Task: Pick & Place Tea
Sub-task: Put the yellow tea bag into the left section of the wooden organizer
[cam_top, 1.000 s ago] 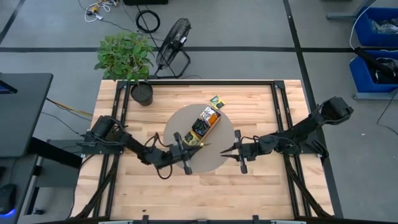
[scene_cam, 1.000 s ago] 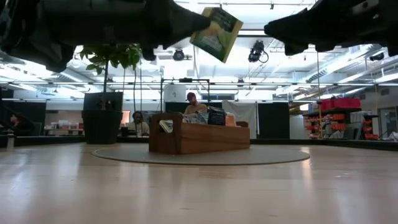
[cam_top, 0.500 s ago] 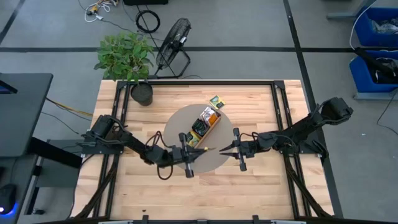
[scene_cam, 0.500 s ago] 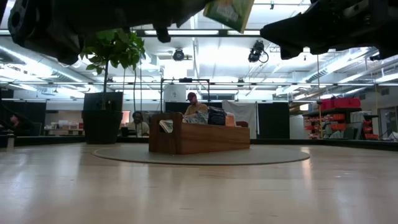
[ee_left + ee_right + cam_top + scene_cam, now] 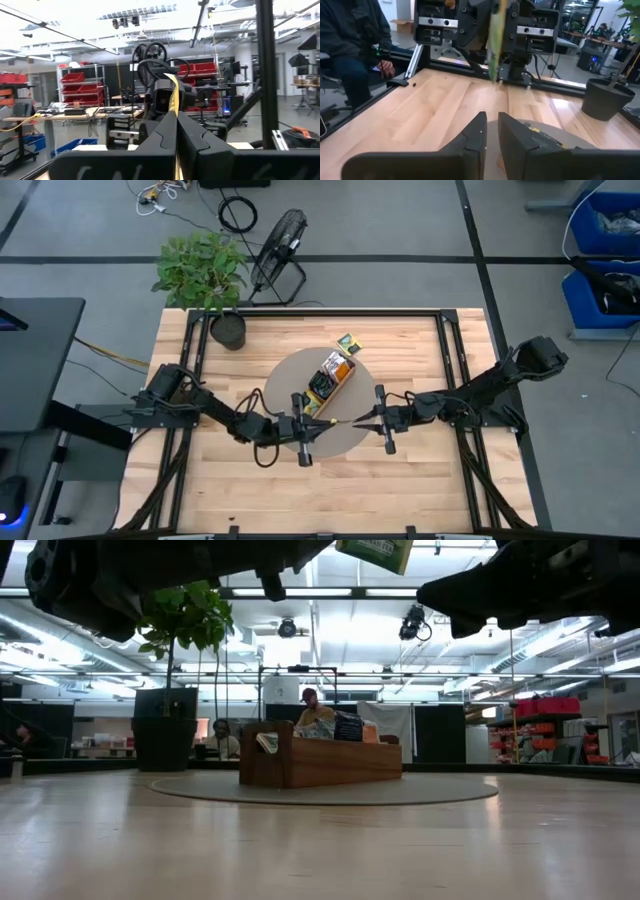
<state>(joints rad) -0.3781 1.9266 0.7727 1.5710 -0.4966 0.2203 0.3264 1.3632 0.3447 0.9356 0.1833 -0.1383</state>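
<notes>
The left tool (image 5: 318, 420) pinches a yellow-green tea packet (image 5: 377, 552) in mid-air, just beside the wooden tray (image 5: 331, 381). The right tool (image 5: 358, 421), fingers narrowly apart and empty, faces it for a handover. Next, it must close on the packet's free edge. The packet has risen since a second ago.

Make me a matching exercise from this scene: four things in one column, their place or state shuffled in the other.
Things:
1. left gripper
2. right gripper
3. wooden tray
4. potted plant

Place or state:
a. at the back left corner of the table
b. on the round grey mat, with packets inside
c. shut on a yellow-green tea packet, raised above the mat
d. empty, facing the other gripper

Pairs: 1-c, 2-d, 3-b, 4-a
</notes>
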